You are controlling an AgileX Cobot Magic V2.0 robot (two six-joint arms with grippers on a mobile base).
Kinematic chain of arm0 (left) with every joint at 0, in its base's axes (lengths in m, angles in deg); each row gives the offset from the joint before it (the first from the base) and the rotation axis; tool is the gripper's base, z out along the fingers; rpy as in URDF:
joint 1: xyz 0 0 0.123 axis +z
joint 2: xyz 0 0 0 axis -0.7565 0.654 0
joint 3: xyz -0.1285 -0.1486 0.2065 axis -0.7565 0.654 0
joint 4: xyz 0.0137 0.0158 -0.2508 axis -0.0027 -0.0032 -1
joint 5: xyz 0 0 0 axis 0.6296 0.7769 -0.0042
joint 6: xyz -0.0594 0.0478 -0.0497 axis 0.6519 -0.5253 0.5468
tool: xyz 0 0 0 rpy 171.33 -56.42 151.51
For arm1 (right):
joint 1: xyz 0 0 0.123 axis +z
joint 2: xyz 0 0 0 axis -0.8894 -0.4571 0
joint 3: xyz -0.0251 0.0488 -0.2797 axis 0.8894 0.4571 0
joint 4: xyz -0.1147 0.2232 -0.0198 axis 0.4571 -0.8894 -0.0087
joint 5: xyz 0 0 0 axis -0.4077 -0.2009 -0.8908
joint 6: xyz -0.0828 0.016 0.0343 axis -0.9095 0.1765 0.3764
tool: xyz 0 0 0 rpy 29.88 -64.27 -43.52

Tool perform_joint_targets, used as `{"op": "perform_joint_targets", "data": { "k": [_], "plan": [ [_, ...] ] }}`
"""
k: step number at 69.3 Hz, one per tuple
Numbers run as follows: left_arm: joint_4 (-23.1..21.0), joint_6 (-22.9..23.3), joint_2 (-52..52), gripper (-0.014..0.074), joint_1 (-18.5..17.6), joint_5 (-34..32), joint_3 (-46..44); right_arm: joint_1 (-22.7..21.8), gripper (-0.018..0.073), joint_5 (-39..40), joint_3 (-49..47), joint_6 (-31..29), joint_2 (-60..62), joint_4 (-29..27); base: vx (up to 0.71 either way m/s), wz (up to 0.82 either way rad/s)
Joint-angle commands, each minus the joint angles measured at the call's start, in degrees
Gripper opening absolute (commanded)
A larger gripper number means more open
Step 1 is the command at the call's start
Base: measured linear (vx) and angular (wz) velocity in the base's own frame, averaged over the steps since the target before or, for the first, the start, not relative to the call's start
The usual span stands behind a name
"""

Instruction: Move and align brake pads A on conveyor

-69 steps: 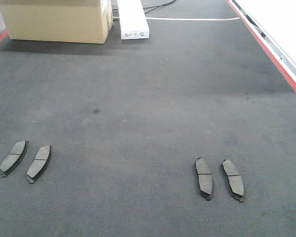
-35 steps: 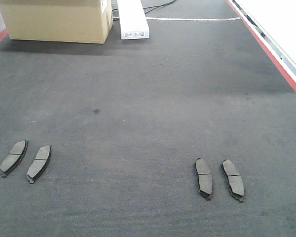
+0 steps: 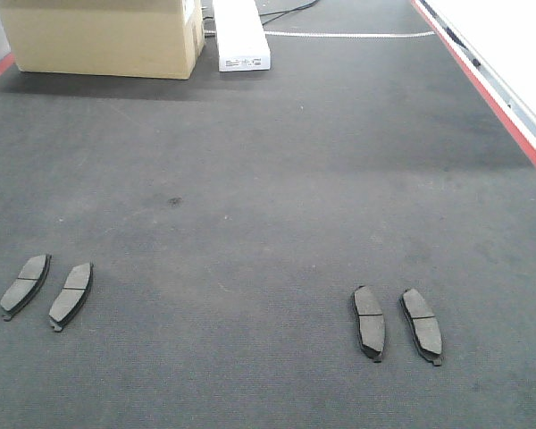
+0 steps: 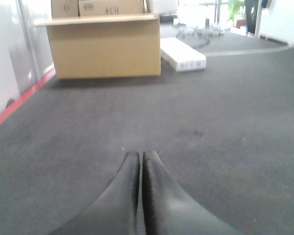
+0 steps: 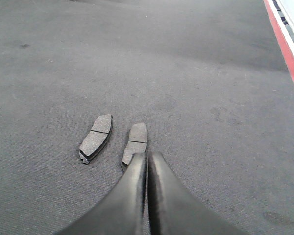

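Nearest me, my left gripper (image 4: 141,161) and right gripper (image 5: 147,159) each show fingers pressed together, holding nothing. Four brake pads lie flat on the conveyor (image 3: 277,179): a left pair (image 3: 25,285) and a right pair (image 3: 369,323), well apart. I see red edging (image 3: 505,112) to the right, then a cardboard box (image 3: 103,36) and white box (image 3: 241,36) far off.

Front view: looked down from high up along the belt (image 3: 277,179).
Left wrist: sat low, faced the box (image 4: 105,46).
Right wrist: was set back from two pads (image 5: 95,138), shared with front.
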Motion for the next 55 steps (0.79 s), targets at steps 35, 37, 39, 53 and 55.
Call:
{"op": "perform_joint_targets", "data": {
  "k": [35,37,39,53,55],
  "plan": [
    [0.04,0.53,-8.32,-0.0006,0.14,-12.72,13.22,-0.01,-0.0007,3.9,-1.43,-0.52,-0.62,1.07,0.0,0.0],
    [0.04,0.53,-8.32,-0.0006,0.14,-12.65,13.22,-0.01,-0.0007,4.01,-1.43,-0.52,-0.62,1.07,0.0,0.0],
    [0.04,0.53,-8.32,-0.0006,0.14,-12.65,13.22,-0.01,-0.0007,4.0,-1.43,-0.52,-0.62,1.07,0.0,0.0],
    [0.04,0.53,-8.26,-0.0006,0.14,-12.67,13.22,-0.01,-0.0007,3.95,-1.43,-0.52,-0.62,1.07,0.0,0.0],
    [0.04,0.53,-8.26,-0.0006,0.14,-12.67,13.22,-0.01,-0.0007,3.95,-1.43,-0.52,-0.62,1.07,0.0,0.0]
  ]
}}
